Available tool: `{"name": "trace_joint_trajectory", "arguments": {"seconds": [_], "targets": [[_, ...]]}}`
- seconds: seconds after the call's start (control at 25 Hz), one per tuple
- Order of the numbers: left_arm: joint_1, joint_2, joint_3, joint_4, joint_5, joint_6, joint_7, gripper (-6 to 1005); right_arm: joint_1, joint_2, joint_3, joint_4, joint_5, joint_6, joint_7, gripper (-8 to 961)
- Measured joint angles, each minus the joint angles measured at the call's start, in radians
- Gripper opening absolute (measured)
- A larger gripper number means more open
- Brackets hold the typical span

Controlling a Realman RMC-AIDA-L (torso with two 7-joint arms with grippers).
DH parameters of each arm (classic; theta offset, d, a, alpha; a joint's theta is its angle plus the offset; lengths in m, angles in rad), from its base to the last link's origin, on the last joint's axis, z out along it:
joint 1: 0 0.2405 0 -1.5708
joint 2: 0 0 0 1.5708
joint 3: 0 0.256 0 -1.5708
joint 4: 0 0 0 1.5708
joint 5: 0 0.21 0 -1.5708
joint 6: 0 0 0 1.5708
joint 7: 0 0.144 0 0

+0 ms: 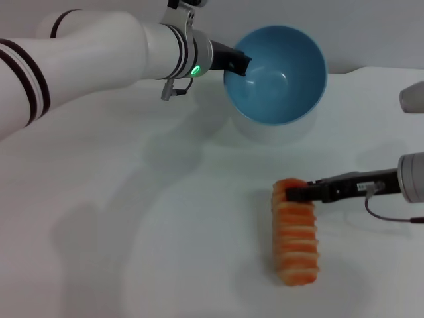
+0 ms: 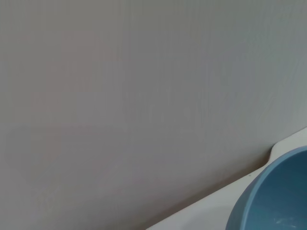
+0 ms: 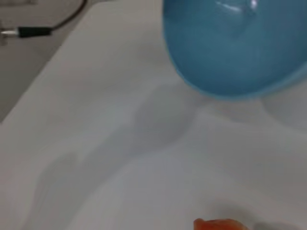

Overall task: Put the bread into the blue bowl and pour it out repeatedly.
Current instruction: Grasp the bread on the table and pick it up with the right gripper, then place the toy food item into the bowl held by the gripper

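Head view: the bread [image 1: 295, 233] lies ridged side up on the white table [image 1: 132, 218], well apart from the tilted, empty blue bowl [image 1: 278, 73]. Probably light and stiff, it suits a crosswise pinch; the right gripper [image 1: 291, 193] touches its bowl-side end, closure indiscernible. The left gripper [image 1: 240, 64] clamps the bowl's rim.

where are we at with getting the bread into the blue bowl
Done: the left gripper holds the blue bowl by its rim, tilted, its opening facing the bread, and it is empty. In hand: the right gripper is at the far end of the bread, which lies ridged side up on the white table; a firm grasp is unclear. Left: lifting the bread in and pouring it out.
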Motion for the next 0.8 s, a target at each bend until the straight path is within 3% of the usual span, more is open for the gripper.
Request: {"name": "trace_joint_trajectory", "arguments": {"seconds": [0.16,0.32,0.8], "targets": [[0.004,0.001,0.006,0.002,-0.001,0.004,0.0,-2,-0.012,-0.001,-0.003,-0.097,0.001,-0.042,0.009,450],[0.003,0.004,0.053,-0.007,0.0,0.002,0.003,-1,-0.081,-0.005,0.006,-0.38,-0.006,-0.092,0.059,421],[0.006,0.004,0.091,-0.003,0.002,0.057,0.013,-2,-0.071,-0.006,0.128,-0.686,-0.017,-0.163,0.062,295]]}}
